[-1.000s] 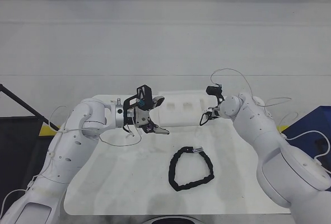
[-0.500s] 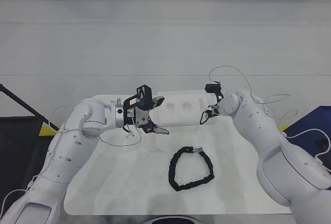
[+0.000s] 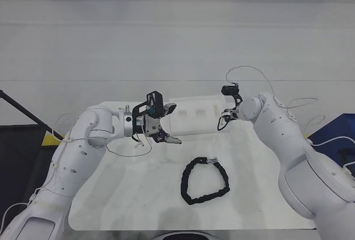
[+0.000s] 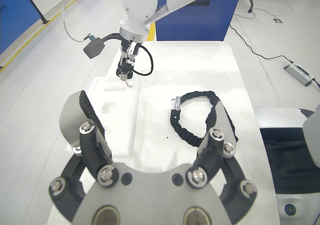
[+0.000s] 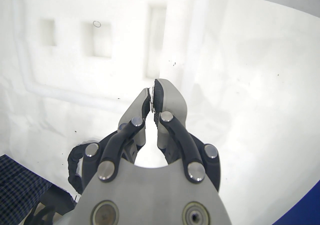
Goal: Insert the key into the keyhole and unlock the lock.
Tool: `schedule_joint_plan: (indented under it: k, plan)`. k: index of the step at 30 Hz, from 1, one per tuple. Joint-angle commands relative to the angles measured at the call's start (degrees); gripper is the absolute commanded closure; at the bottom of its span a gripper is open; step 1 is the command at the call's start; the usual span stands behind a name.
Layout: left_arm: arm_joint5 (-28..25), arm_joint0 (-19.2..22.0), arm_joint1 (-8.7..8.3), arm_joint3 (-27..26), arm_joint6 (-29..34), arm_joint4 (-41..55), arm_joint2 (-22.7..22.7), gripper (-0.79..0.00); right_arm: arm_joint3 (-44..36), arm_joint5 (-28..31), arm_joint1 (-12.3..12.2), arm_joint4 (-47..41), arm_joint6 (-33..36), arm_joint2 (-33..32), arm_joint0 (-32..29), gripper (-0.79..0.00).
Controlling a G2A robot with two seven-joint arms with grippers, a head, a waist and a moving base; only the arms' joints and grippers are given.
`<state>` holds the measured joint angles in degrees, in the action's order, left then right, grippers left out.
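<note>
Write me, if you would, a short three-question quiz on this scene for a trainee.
1. Short answer: what does the chain lock lie on?
2. True or false: the left gripper is open and empty.
3. Where is the key? A. pinched in the right gripper; B. in the left gripper; C. in the lock.

Key: 1. the table; 2. true; 3. A.

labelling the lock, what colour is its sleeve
Black sleeve on the chain lock; left wrist view shows it best.
</note>
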<state>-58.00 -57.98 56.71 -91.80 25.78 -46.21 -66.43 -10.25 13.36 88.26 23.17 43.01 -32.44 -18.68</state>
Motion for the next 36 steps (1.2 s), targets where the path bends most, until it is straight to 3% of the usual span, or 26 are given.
schedule_joint_plan:
  k: [1, 14, 23, 30, 36]
  plan:
    - [0.0, 0.0, 0.00, 0.0, 0.0, 0.0, 0.0, -0.785, 0.0, 0.8, -0.3, 0.3, -0.3, -0.2, 0.1, 0.000]
    - [0.0, 0.0, 0.00, 0.0, 0.0, 0.0, 0.0, -0.785, -4.4, 6.4, -3.2, -0.6, -2.0, -3.0, -1.2, 0.000]
    - [0.0, 0.0, 0.00, 0.0, 0.0, 0.0, 0.0, -0.785, -11.2, 10.7, -7.4, -4.4, 1.2, -7.9, -3.4, 0.000]
    - [0.0, 0.0, 0.00, 0.0, 0.0, 0.0, 0.0, -0.785, -26.2, 7.1, -12.8, -3.8, 3.9, -13.8, -8.9, 0.000]
    - [0.0, 0.0, 0.00, 0.0, 0.0, 0.0, 0.0, -0.785, -48.2, 3.1, -18.9, -3.1, 8.3, -24.1, -21.6, 0.000]
